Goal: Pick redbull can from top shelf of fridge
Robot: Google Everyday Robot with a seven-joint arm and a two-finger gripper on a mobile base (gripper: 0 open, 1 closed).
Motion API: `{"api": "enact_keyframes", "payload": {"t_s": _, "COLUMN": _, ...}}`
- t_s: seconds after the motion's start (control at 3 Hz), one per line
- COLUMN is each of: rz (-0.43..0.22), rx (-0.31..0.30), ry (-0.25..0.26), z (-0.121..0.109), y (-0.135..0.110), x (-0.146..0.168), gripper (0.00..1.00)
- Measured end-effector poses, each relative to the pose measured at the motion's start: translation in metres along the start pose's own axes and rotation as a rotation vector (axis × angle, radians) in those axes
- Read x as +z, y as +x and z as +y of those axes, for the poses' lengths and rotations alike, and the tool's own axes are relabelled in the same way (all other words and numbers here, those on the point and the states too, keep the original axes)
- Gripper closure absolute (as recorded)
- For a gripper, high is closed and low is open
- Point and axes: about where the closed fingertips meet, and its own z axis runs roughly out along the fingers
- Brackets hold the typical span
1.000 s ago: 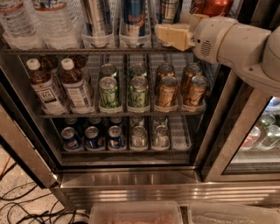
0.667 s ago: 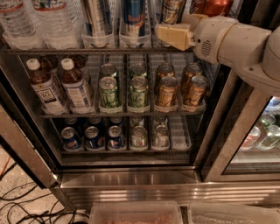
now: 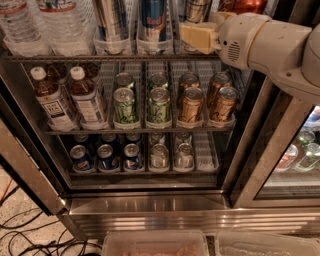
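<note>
The fridge point(image 3: 150, 206) stands open, and the top shelf point(image 3: 75, 58) runs along the upper edge of the view. A slim silver and blue-grey redbull can point(image 3: 111, 20) stands there in a clear lane tray. A mostly blue slim can point(image 3: 152, 19) is to its right. My gripper point(image 3: 198, 38), beige-tipped on a white arm point(image 3: 265, 42) coming from the right, sits at the shelf's front edge. It is right of the blue can and in front of another slim can point(image 3: 198, 9) that is partly hidden. It is not touching the redbull can.
Water bottles point(image 3: 60, 22) fill the top shelf's left side and a red can point(image 3: 250, 5) stands at its right. The middle rack holds tea bottles point(image 3: 55, 102), green cans point(image 3: 125, 106) and gold cans point(image 3: 191, 105). The lower rack holds short blue cans point(image 3: 107, 156). The glass door point(image 3: 280, 150) stands at right. Cables point(image 3: 30, 235) lie on the floor.
The gripper has edged slightly upward at the top shelf's front edge. The slim can behind it has also shifted. Nothing else has visibly moved.
</note>
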Motion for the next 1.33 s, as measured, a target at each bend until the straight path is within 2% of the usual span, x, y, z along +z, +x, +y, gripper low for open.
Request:
{"api": "enact_keyframes", "payload": {"t_s": 0.67, "rz": -0.015, "rx": -0.018, "ry": -0.033, "z": 0.014, "y": -0.014, "x": -0.005, "gripper": 1.0}}
{"api": "enact_keyframes", "payload": {"t_s": 1.33, "rz": -0.049, "rx": -0.045, "ry": -0.13, "z": 0.036, "y": -0.019, "x": -0.02, "gripper": 1.0}}
